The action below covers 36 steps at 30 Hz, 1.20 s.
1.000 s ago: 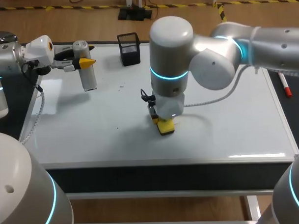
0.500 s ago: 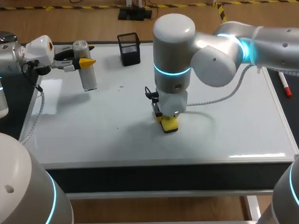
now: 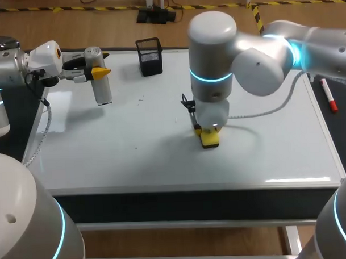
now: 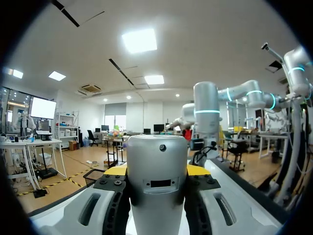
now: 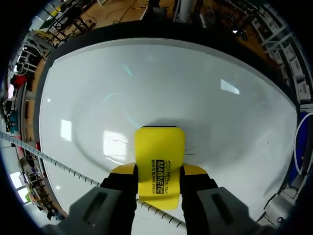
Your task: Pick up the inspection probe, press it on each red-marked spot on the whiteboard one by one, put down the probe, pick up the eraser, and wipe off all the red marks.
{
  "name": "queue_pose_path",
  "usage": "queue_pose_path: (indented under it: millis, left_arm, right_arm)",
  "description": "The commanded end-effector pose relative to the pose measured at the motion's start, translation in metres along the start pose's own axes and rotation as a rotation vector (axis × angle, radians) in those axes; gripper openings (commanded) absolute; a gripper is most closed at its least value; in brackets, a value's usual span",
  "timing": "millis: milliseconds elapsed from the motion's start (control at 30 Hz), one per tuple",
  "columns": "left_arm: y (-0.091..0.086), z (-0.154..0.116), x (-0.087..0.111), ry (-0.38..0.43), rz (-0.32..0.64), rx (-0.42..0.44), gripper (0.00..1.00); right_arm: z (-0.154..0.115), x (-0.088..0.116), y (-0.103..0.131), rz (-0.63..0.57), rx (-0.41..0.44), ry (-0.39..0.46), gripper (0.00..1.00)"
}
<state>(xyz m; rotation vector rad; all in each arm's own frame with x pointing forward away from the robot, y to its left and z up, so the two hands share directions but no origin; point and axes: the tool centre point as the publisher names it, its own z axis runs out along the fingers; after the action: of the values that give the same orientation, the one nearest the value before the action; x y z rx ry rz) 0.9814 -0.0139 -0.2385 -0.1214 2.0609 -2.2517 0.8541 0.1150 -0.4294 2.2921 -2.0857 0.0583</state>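
Wiping is under way. The right gripper (image 3: 209, 137) pinches the flat yellow eraser (image 3: 210, 140) and presses it on the shiny whiteboard (image 3: 276, 151), near the middle. I see no red marks, only tiny dark specks. The left gripper (image 3: 97, 71) pinches the smooth, round silver probe (image 3: 103, 91) at the far left corner, so it is not let go yet.

head overhead behind; right wrist close over shared whiteboard (image 3: 117, 154)
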Motion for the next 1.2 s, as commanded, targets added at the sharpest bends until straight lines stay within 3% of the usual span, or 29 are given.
queue_pose_path:
  millis: [33,233,567,900,1200]
  left_arm:
    - [-0.001,0.0,0.0,-0.001,0.001,0.0,0.0]
    - [-0.001,0.0,0.0,-0.001,0.001,0.0,0.0]
    - [-0.001,0.0,0.0,-0.001,0.001,0.0,0.0]
    - [-0.001,0.0,0.0,-0.001,0.001,0.0,0.0]
    - [-0.001,0.0,0.0,-0.001,0.001,0.0,0.0]
  right_arm:
    - [0.0,0.016,-0.002,0.012,0.005,0.002,0.0]
    - [-0.005,0.035,-0.011,0.067,-0.01,0.003,0.0]
    - [-0.046,0.073,-0.044,0.111,-0.06,-0.017,0.0]
    - [-0.072,0.086,-0.065,0.17,-0.06,-0.044,0.0]
    - [-0.072,0.086,-0.065,0.17,-0.06,-0.044,0.0]
